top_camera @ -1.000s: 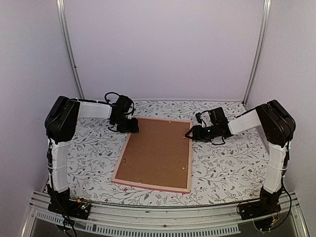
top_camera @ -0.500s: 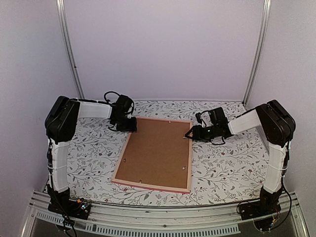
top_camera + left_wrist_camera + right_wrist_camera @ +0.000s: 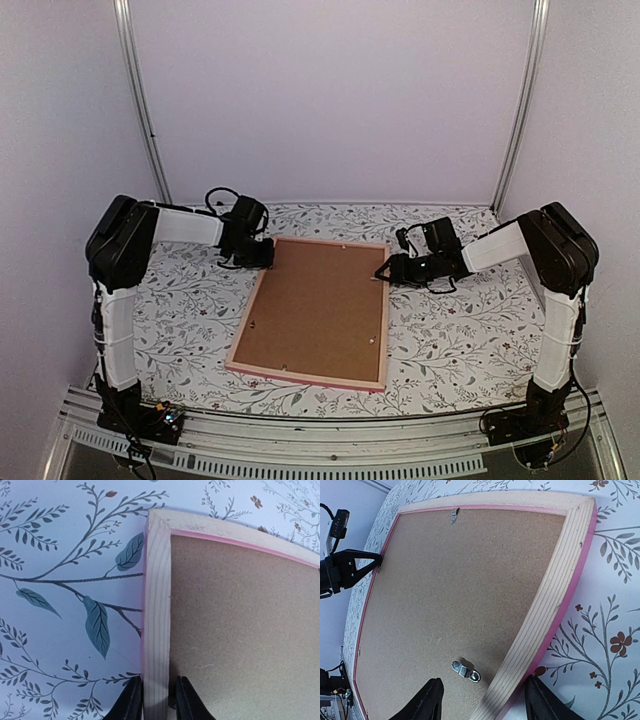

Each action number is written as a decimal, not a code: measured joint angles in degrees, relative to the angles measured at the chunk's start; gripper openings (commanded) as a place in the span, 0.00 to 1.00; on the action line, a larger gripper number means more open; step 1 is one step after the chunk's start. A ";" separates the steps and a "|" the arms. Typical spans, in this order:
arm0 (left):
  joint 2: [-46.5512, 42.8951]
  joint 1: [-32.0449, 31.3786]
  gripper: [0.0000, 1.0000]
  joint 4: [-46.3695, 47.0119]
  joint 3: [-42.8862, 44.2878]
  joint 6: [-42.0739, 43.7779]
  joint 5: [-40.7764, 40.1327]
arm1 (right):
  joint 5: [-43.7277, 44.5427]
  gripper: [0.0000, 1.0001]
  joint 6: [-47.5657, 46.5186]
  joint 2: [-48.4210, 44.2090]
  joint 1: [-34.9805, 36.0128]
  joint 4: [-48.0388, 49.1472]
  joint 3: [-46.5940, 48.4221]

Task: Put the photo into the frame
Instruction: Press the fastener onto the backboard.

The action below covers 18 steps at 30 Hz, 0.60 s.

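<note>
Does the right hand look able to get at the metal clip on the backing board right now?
Probably yes: the metal clip lies uncovered just ahead of the right hand, whose fingers straddle the frame rail beside it.

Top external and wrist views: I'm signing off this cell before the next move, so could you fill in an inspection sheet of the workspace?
Surface: floral-print table cover, lying flat.
Job's things: thin pink rectangular picture frame lies face down, with a plain brown backing board in it and small metal clips on the board; photo not visible.
Clutter: nothing seen.
Claws: left claw astride the frame's left rail near the far corner, contact unclear; right claw open astride the right rail, not gripping.
Cables: black cables loop at both wrists.
Surroundings: plain pale walls, metal uprights.
</note>
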 measured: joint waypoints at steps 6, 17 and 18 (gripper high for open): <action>-0.70 0.00 0.20 1.44 -1.46 -0.09 -0.24 | -0.04 0.58 0.02 0.02 0.00 0.02 0.00; -2.95 0.55 0.25 1.20 -4.31 -0.13 1.79 | -1.33 0.59 0.00 0.02 0.02 -0.17 0.07; -2.97 0.68 0.26 1.07 -4.31 -0.13 2.38 | -1.33 0.59 -0.02 0.02 0.02 -0.28 0.09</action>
